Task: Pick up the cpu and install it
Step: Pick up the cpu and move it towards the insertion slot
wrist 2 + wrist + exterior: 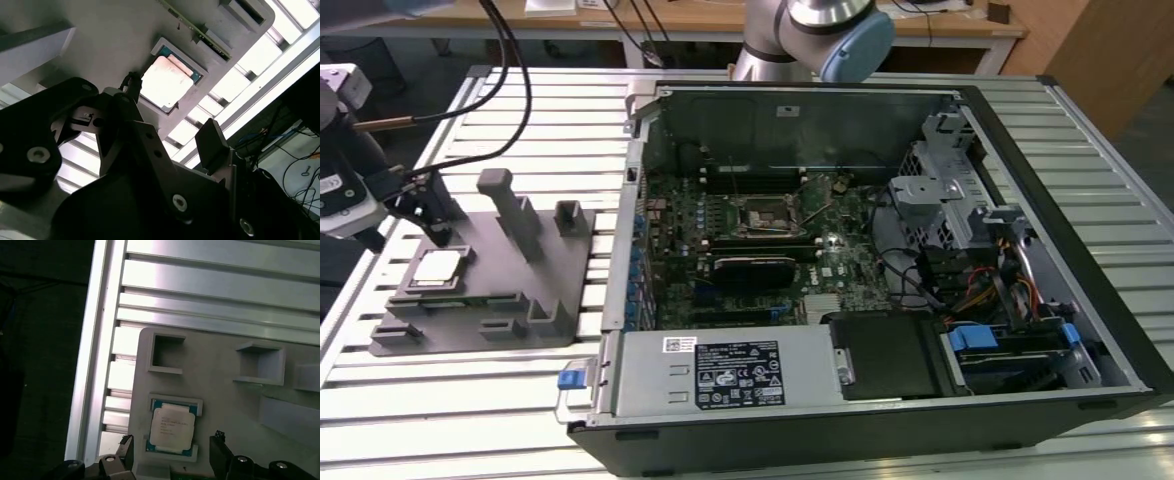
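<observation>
Fingers [126, 449]: two dark tips spread wide, one on each side of the cpu [172, 428] in the first wrist view. There is clear gap on both sides and nothing is held. Contact not seen; I judge them just short of the chip's edges.

Gripper [434, 228]: low over the far-left part of the grey fixture block [494, 290], at the exterior view's left, with the wrist body above it.

The cpu: lies flat and level in a shallow square recess of the fixture block, silver lid up. A thin greenish border shows round the lid in both wrist views. Not lifted.

Handling, as judgement:
- light, stiff and thin, so it needs very little force
- smooth metal lid, likely slippery, so a pinch on the lid faces would slide
- best purchase is on two opposite side edges, centred, so it does not pivot
- little height stands proud of the recess, so the bite is shallow and the tips must sit low and square
- underside and corners likely delicate, so keep it level and avoid scraping the recess walls

Outward: the fixture's upright posts stand just beside the recess, toward the open computer case [787, 92]. The fixture sits on a slatted metal table [454, 400]. The motherboard socket [758, 214] lies inside the case, well apart from the chip
</observation>
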You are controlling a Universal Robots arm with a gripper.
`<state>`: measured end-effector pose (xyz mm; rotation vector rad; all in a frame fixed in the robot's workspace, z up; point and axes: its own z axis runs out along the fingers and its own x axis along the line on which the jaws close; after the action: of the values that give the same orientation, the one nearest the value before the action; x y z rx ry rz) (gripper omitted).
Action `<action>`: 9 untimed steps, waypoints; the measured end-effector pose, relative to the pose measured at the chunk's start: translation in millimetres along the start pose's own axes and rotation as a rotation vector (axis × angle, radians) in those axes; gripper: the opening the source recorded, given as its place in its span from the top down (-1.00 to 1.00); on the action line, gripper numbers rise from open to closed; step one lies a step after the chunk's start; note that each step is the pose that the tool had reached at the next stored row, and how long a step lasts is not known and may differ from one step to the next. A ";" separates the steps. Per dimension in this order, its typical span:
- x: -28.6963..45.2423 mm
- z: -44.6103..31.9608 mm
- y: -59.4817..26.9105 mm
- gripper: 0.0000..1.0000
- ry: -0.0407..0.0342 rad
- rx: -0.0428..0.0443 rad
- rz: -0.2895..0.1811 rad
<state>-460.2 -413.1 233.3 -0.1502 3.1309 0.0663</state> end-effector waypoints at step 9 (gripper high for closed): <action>0.0 6.4 0.2 -0.40 -0.0005 0.0019 0.026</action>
<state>-460.2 -412.7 226.9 -0.1094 3.1326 0.0636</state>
